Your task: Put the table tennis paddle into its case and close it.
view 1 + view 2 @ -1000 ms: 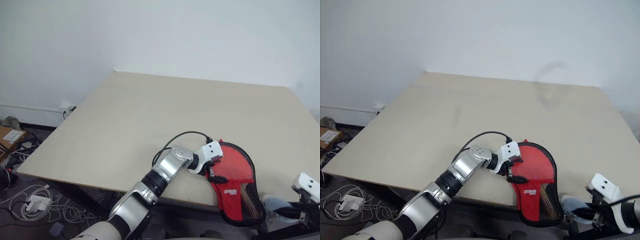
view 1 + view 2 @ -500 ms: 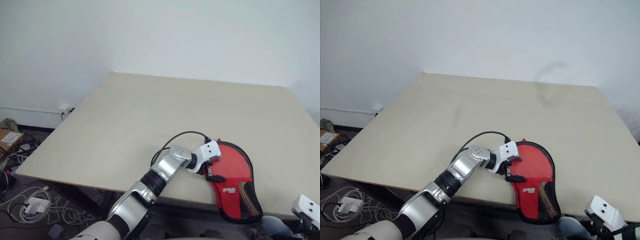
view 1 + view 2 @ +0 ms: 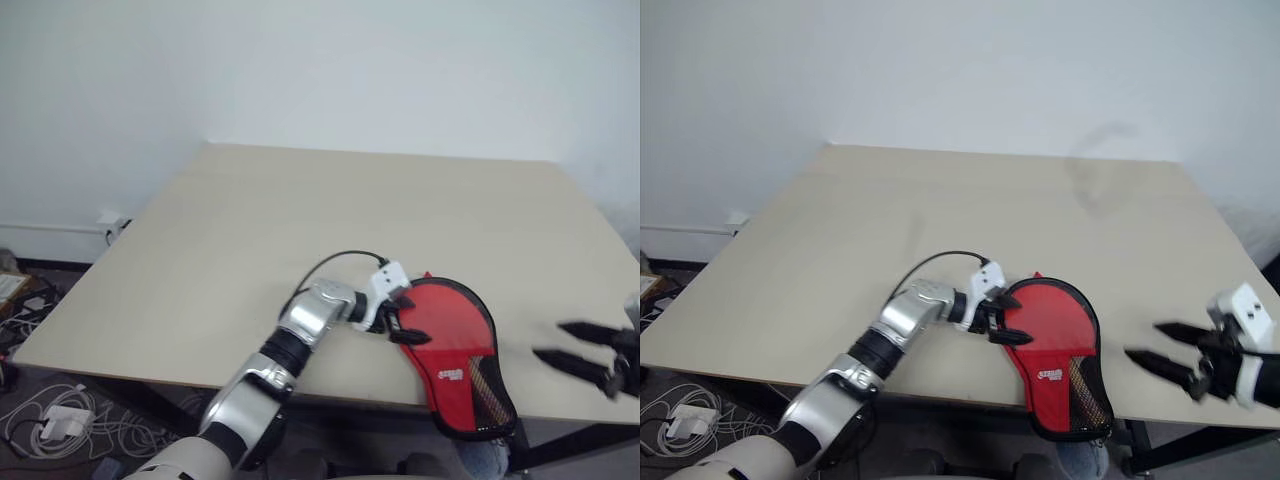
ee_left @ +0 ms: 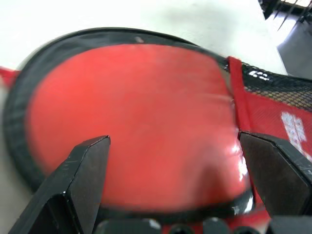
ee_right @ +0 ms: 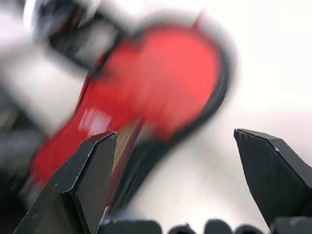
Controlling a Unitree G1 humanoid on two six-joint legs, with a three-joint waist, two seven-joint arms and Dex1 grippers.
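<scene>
Two grippers flank one red case point(image 3: 452, 350) near the table's point(image 3: 300, 230) front edge. From the left eye, the case lies with its round end up on the tabletop and its narrow mesh end hanging past the front edge toward the robot, so its long axis runs front to back, slightly slanted. The left gripper point(image 3: 400, 322) sits at the round end's left rim, fingers spread wide, gripping nothing; it is plainly the nearer one. The right gripper point(image 3: 575, 348) hovers well apart off the case's right side, fingers parted and empty, aimed back toward it.

From the right eye, the layout is the same.

The left wrist view has the round red panel lying straight ahead between both open fingers.

The right wrist view is smeared; the case lies ahead, beyond the spread fingers. I cannot tell whether the paddle is inside.
</scene>
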